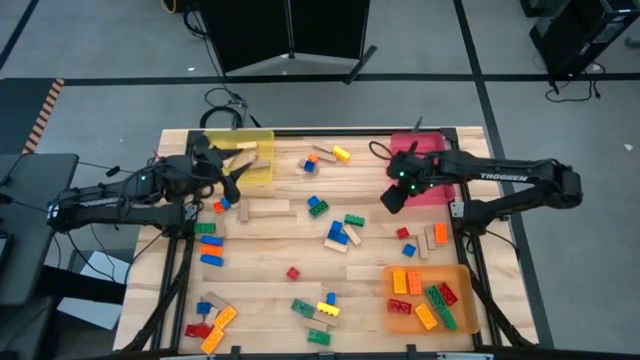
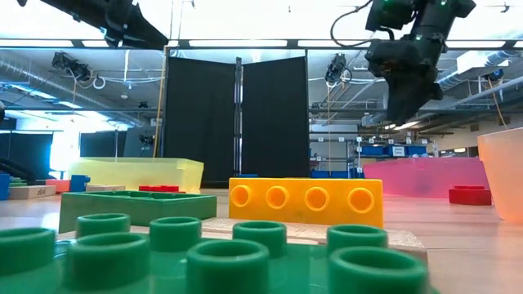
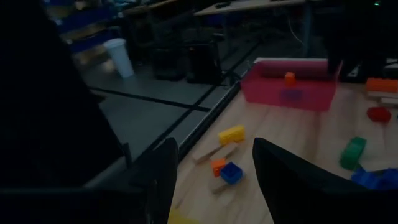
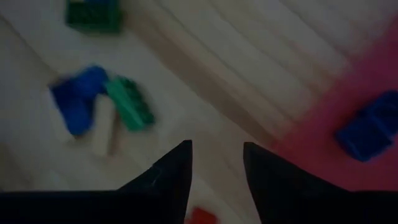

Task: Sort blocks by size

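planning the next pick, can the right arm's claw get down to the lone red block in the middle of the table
Probably yes. The red block lies alone on bare wood, nothing stacked on it, and the right claw hangs empty above the table; it is a long stretch toward the left, though.

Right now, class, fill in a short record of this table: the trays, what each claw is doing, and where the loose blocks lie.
Trays: yellow tray far left; pink tray far right; orange tray near right.
Orange tray contents: orange, red and green blocks.
Left claw: open, empty, beside the yellow tray.
Right claw: open, empty, at the pink tray's inner edge.
Loose blocks: scattered over the wooden table, with a cluster at the near left corner.
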Tool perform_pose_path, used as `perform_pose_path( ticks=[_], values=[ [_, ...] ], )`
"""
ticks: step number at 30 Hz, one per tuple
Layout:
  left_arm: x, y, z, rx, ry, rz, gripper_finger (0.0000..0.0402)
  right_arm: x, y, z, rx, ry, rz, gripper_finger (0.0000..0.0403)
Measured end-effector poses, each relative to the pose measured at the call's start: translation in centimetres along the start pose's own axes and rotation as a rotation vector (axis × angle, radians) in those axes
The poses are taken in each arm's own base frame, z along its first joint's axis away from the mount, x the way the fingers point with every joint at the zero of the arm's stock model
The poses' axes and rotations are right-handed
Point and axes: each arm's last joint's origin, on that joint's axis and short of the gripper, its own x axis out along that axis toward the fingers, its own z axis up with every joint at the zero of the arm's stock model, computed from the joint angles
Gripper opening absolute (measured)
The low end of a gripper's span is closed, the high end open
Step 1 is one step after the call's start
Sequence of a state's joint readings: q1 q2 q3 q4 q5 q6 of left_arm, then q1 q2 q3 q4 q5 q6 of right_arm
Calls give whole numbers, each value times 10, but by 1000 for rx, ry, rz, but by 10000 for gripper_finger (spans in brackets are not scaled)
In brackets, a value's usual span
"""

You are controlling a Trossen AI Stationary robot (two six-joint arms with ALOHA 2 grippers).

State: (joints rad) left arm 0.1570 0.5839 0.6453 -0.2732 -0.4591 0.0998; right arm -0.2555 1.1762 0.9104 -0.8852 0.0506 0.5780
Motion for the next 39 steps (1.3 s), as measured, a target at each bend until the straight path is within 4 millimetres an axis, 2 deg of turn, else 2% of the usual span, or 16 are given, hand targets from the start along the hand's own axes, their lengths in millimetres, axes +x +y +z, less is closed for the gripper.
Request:
perform_pose_path(
  ticks=[3, 9, 13, 19, 26, 33, 39],
  values=[
    [3, -2, -1, 6, 10, -12, 215, 0, 7, 1, 32, -46, 40, 154],
    [9, -8, 1, 7, -1, -59, 215, -21, 32, -3, -138, -240, 186, 142],
    [9, -13, 3, 10, -17, -86, 215, -38, 40, -17, -228, -284, 239, 130],
    [5, -29, 15, 30, -37, -193, 215, -56, 42, -46, -326, -246, 259, 118],
    [12, -69, 31, 177, 101, -333, 215, -69, 42, -65, -332, -238, 290, 111],
    [31, -120, 35, 354, 283, -442, 215, -72, 45, -75, -384, -229, 303, 111],
    [50, -161, 32, 429, 396, -580, 215, -72, 46, -83, -429, -195, 295, 111]
  ],
)
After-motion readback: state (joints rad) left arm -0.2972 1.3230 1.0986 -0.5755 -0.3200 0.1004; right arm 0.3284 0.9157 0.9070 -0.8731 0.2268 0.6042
